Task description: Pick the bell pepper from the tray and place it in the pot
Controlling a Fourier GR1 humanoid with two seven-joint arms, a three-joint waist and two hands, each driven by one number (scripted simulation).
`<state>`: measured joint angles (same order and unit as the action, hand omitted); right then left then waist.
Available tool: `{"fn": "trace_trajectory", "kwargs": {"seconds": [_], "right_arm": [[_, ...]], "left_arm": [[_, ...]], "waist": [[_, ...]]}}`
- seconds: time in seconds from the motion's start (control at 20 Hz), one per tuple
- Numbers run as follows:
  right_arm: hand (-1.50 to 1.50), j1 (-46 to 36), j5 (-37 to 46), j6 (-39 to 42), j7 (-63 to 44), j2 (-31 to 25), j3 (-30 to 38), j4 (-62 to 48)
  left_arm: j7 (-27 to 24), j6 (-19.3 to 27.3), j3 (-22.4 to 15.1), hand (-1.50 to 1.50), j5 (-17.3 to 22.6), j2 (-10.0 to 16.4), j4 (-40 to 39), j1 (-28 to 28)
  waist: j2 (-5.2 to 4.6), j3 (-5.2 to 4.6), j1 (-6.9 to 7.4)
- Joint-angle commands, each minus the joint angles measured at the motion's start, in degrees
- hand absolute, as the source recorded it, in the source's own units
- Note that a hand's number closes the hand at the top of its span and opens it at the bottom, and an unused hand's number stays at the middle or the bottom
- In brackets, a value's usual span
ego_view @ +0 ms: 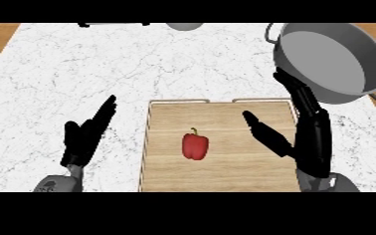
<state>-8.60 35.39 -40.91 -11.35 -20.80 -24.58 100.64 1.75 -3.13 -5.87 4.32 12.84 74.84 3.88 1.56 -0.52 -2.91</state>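
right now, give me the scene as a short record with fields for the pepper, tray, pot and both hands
object: red bell pepper, lying mid-tray, clear of both hands
tray: light wooden tray with a thin raised rim, on the white marble counter
target: grey metal pot, beyond the tray's far right corner, nothing visible inside
left hand: open, over the counter left of the tray
right hand: open, at the tray's right edge

One cam only, head-mounted, facing steeply down on marble counter (73, 79). Close in: wooden tray (169, 124) runs off btm edge, pot (323, 55) cut by rt edge.
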Motion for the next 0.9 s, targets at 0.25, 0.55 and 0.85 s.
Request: {"fn": "trace_trajectory", "kwargs": {"seconds": [0.25, 0.55, 0.85], "right_arm": [[-1.5, 4.0, 27.7, 4.1, -21.9, 16.4, -8.5, -2.1], [-1.5, 0.2, 37.5, 12.7, -45.6, 20.6, -14.4, 2.5], [-1.5, -6.7, 34.0, 21.2, -66.0, 20.7, -18.0, 1.1]], "left_arm": [[1.9, -0.9, -1.7, 0.0, 0.0, -1.0, 0.1, -0.8], [3.3, -1.2, -1.6, 0.0, 0.8, -1.7, 0.6, 0.5], [3.9, -2.6, -2.1, 0.0, 0.5, -1.0, 1.0, 1.4]], "waist": [[-0.48, -0.23, 0.07], [-0.81, 0.12, 1.7], [-1.51, 0.34, 3.7]]}}
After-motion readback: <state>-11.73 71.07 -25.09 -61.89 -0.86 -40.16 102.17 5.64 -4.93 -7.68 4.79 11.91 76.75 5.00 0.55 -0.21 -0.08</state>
